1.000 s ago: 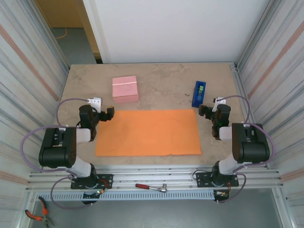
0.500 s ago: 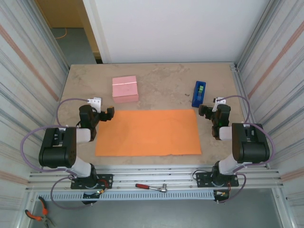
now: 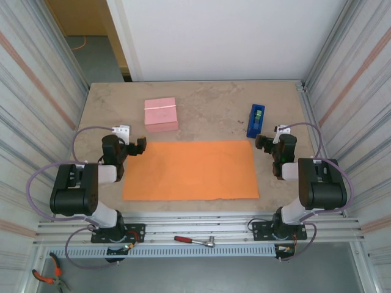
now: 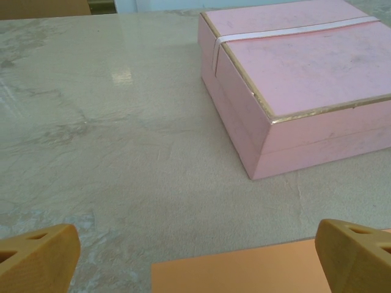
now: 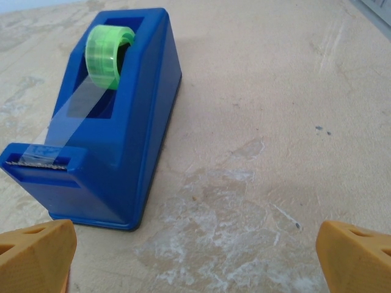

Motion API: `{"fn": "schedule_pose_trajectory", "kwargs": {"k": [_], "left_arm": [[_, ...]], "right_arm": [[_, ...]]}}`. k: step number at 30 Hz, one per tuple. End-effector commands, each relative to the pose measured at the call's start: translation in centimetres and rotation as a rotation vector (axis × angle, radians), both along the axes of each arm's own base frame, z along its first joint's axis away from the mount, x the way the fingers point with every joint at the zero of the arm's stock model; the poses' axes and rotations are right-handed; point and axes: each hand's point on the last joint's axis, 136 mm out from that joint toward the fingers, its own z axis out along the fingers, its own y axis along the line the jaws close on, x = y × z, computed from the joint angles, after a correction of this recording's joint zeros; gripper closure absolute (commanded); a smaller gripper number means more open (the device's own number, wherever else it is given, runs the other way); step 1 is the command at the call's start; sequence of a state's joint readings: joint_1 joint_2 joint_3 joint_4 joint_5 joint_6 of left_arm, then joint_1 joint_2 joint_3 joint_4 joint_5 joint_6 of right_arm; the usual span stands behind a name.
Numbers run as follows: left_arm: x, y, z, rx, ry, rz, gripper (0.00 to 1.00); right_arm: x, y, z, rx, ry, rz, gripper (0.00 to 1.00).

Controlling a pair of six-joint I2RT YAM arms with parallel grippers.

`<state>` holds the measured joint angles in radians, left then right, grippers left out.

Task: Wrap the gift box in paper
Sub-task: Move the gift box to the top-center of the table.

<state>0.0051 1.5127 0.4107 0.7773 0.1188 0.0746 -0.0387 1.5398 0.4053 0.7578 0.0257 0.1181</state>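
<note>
A blue tape dispenser (image 3: 256, 120), loaded with a green roll (image 5: 110, 52), is shown right of centre on the marbled surface (image 3: 208, 101). A red-handled ratchet (image 3: 194, 241) and orange-handled pliers (image 3: 47, 278) are seen along the bottom edge.

I see the gift box (image 3: 161, 114) in the upper left of the top view: a low, squarish pink box, lid on, resting flat on the counter (image 3: 208, 101). In the left wrist view, the gift box (image 4: 305, 79) sits upper right. A thin pale line crosses the far part of its lid and runs down the side wall. The paper (image 3: 190, 170) is a plain orange rectangular sheet. It lies flat and unfolded at frame centre, long side running left to right. The two lie apart, with the box just above the sheet's upper left corner.
</note>
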Motion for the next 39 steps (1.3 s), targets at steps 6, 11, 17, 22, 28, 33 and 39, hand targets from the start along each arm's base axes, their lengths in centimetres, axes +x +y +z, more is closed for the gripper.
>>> {"fn": "schedule_pose_trajectory", "kwargs": {"k": [6,11,17,22,28,33,39], "left_arm": [[0.0,0.5,4.0,0.035,0.006,0.056,0.01],[0.4,0.4,7.6,-0.030,-0.017,0.080,0.01],[2.5,-0.4,10.1,-0.116,0.057,0.074,0.01],[4.9,-1.2,10.0,-0.136,0.119,0.038,0.01],[8.8,-1.1,8.7,-0.174,0.194,0.034,0.01],[12.1,-1.9,7.4,-0.233,0.244,-0.006,0.01],[14.6,-4.0,4.9,-0.342,0.332,-0.078,0.01]], "right_arm": [[2.1,0.0,6.7,0.021,0.004,-0.001,0.01],[1.9,-0.4,11.7,0.175,-0.070,-0.087,0.01],[1.1,-3.0,15.1,0.464,-0.022,-0.338,0.01],[2.1,0.6,16.3,0.523,-0.005,-0.153,0.01],[2.4,6.1,14.8,0.532,0.114,0.034,0.01],[2.6,9.7,12.5,0.551,0.225,0.109,0.01],[3.4,13.4,10.6,0.552,0.322,0.179,0.01]]}}
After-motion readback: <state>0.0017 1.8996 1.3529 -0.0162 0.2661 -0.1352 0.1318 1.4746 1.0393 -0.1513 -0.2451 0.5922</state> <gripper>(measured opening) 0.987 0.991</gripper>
